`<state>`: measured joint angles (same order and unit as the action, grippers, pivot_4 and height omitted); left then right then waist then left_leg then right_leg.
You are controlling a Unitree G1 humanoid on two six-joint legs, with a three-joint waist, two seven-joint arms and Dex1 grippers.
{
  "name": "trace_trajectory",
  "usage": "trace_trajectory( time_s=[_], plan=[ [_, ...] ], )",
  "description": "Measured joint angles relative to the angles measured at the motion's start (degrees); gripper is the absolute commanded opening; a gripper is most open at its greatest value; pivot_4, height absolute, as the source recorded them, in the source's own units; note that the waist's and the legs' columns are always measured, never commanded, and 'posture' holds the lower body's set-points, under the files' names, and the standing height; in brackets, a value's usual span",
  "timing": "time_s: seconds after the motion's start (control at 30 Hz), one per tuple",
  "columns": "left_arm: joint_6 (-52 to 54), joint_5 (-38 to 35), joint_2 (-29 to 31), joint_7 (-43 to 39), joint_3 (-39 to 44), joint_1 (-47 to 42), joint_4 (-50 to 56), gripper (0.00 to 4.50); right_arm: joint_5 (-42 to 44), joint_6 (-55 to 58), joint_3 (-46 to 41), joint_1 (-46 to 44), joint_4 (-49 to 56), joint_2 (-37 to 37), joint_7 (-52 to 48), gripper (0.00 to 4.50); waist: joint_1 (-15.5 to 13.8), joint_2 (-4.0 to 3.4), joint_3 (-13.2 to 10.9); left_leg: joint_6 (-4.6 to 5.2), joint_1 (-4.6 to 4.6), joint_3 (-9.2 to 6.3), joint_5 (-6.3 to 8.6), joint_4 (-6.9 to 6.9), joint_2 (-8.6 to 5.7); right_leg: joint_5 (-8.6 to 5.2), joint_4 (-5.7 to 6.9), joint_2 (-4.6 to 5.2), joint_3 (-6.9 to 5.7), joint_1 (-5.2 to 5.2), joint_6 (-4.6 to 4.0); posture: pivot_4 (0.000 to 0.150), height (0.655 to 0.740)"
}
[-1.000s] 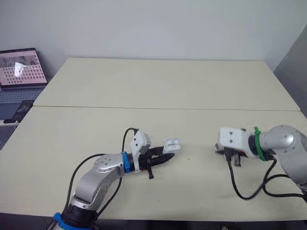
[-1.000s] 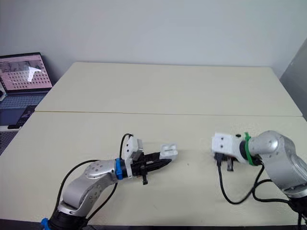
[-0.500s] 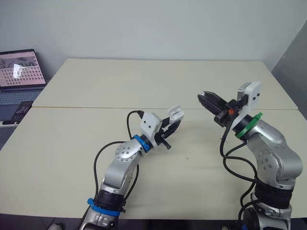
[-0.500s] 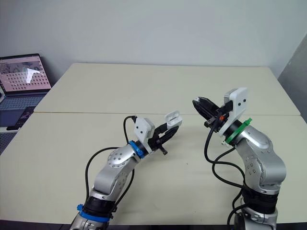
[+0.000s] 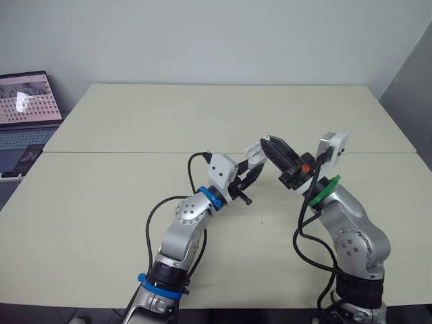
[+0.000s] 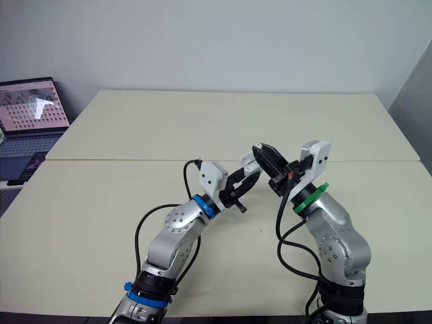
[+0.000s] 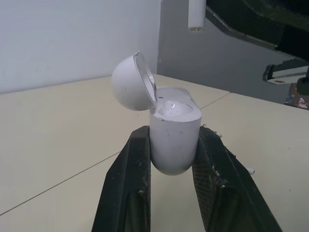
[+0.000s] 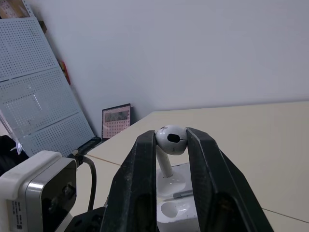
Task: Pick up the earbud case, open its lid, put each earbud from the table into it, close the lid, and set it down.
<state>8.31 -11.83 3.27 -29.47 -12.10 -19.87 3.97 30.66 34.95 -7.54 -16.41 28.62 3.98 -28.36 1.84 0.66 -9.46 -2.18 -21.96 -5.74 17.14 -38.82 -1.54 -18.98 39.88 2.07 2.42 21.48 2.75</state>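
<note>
Above table [image 5: 101, 202]: R tool [image 8: 170, 136] holds earbud [image 8: 170, 145] just over open case [image 7: 174, 130].

The earbud [image 7: 197, 14] is cut off at the left wrist view's edge, and the right gripper [image 8: 171, 137] hides both sides of the earbud case [image 8: 175, 215].

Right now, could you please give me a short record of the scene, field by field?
left gripper: shut on the earbud case, raised off the table
earbud case: upright in the grip
lid: open, tipped back
right gripper: shut on the earbud
earbud: stem pointing down, above the open case, not yet in it
table: cream top, below both grippers
laptop: open, off the table's left side
steps left: seat the earbud, close the lid, set the case down
</note>
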Motion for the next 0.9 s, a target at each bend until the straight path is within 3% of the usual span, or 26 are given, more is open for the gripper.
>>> trace_trajectory(
  time_s=[0.47, 0.9],
  plan=[
    [0.1, -1.8, 0.1, -1.4, 0.2, 0.0, 0.0, 0.8, -1.9, -8.2, 6.4, 2.6, -4.5, 0.7, 0.1, 0.87, 0.0, 0.0, 0.0, -0.01, 0.01, -0.02, 0.0, 0.0, 0.0, 0.0, -0.02, 0.0, 0.0, -0.01, 0.0, 0.15, 0.74],
    [1.2, -3.1, 0.4, -2.2, 0.3, 0.1, 0.1, 0.8, -2.3, -10.5, 6.6, 2.8, -6.5, 2.0, 1.0, 0.87, 0.0, 0.0, 0.0, 0.0, 0.01, -0.02, 0.0, 0.01, 0.0, 0.0, -0.03, 0.0, 0.0, -0.02, 0.0, 0.15, 0.74]
  ],
)
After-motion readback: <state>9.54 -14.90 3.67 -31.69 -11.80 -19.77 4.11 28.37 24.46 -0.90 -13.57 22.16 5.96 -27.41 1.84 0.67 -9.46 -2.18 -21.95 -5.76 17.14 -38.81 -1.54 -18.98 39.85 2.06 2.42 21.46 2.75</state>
